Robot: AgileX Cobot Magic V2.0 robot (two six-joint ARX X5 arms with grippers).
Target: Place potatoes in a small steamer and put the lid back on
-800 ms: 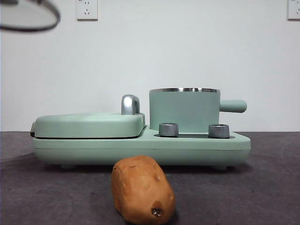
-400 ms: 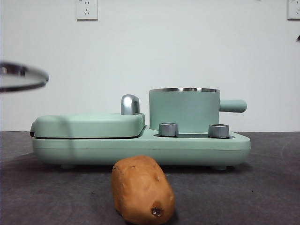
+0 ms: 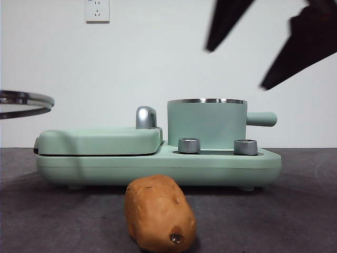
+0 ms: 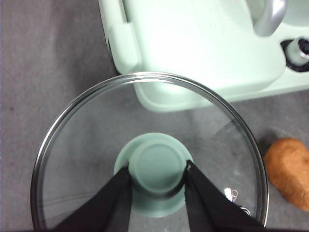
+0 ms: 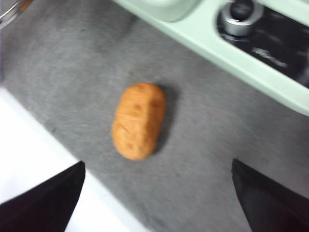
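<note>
Presently, potato (image 3: 159, 213) — one, oblong, orange-brown, lying on the grey desk (image 3: 295, 211) in front of the appliance, untouched. Small steamer (image 3: 207, 124) — mint-green pot, open-topped, standing on the base behind two knobs; contents hidden. Lid (image 4: 145, 150) — off the pot, held in the air well to one side, left claw (image 4: 157, 176) clamped on its green knob. Right claw (image 5: 157, 193) — jaws wide apart, high up to the right of the potato, holding nothing. Done: lid removed. Left: potato into steamer, lid back on.

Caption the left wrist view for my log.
Left claw grips the glass lid by its green knob, beside the potato.
</note>
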